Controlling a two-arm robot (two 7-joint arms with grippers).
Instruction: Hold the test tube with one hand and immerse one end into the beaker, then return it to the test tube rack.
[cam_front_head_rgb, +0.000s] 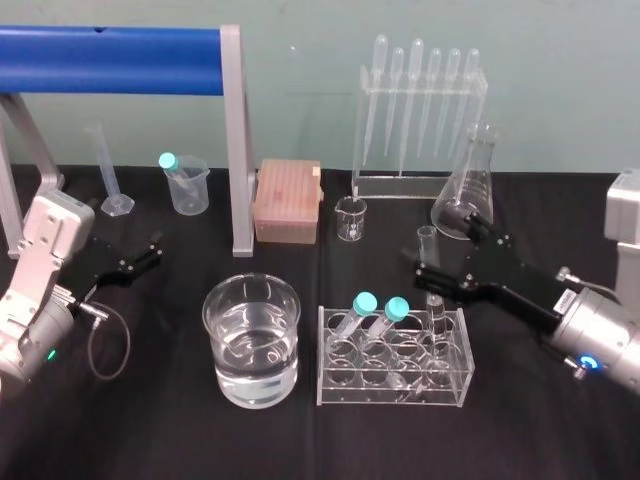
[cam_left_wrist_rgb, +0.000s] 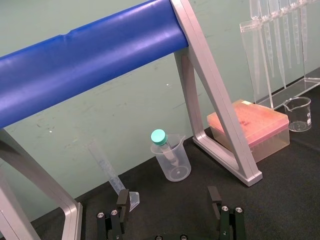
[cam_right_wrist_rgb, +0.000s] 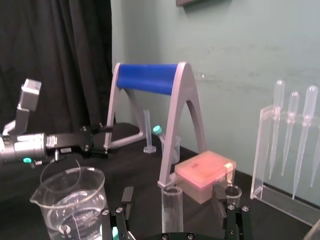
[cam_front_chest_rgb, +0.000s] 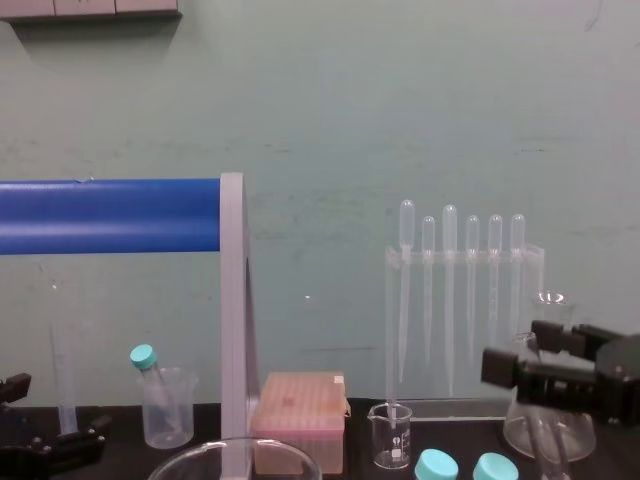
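The right gripper (cam_front_head_rgb: 443, 240) is reaching in from 4 o'clock, its jaws standing wide apart on either side of the test tube (cam_front_head_rgb: 428, 243) and touching neither side of it. The test tube is standing upright in the test tube rack (cam_front_head_rgb: 390, 392), in the rear corner at about 1 o'clock from the rack's middle, with its rim rising clear above the rack's top edge. Two teal-capped tubes (cam_front_head_rgb: 364, 303) are leaning at its 9 o'clock. The beaker (cam_front_head_rgb: 255, 385) is sitting at the rack's 9 o'clock, with a narrow strip of bare black cloth lying between them. The conical flask (cam_front_head_rgb: 470, 190) is crowding the gripper at 12 o'clock. The left gripper (cam_front_head_rgb: 150, 252) is resting far off at 9 o'clock with its fingers spread.
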